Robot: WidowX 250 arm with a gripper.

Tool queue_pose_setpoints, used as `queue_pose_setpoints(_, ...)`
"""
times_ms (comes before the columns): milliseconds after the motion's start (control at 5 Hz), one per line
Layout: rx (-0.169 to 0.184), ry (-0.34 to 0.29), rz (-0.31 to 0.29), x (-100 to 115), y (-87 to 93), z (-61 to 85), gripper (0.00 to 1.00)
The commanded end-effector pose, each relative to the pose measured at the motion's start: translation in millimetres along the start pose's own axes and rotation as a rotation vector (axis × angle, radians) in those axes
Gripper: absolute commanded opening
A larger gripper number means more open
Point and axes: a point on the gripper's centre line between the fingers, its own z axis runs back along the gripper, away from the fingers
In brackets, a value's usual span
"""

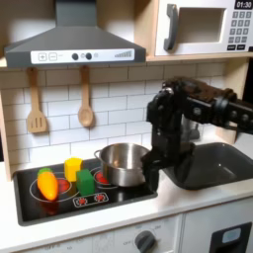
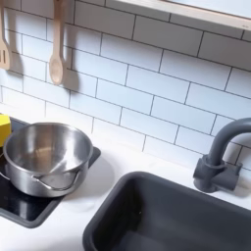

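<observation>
So the arm's gripper (image 1: 155,170) hangs right beside the steel pot (image 1: 126,163) on the stove (image 1: 59,203), at the pot's right rim in the first exterior view, between pot and sink (image 1: 212,163). The jaws are spread open. Looks like the approach stage, reaching for the pot; a grab calls for lining up over the rim. Yellow, green and orange toy veggies (image 1: 74,173) sit left of the pot, wooden spoons (image 1: 85,99) hang on the tile wall
</observation>
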Motion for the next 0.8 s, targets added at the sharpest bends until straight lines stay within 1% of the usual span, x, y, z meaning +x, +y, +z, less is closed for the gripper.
queue_pose_setpoints(0, 0.006, -0.003, -0.001, 36, 33.8, -5.8, 1.00)
queue_pose_setpoints(200, -0.020, 0.014, 0.021, 47, 51.2, -10.3, 1.00)
queue_pose_setpoints(400, -0.013, 0.018, 0.021, 61, 67.1, -15.8, 1.00)
queue_pose_setpoints(600, 0.013, 0.040, 0.033, 79, 78.2, -22.5, 1.00)
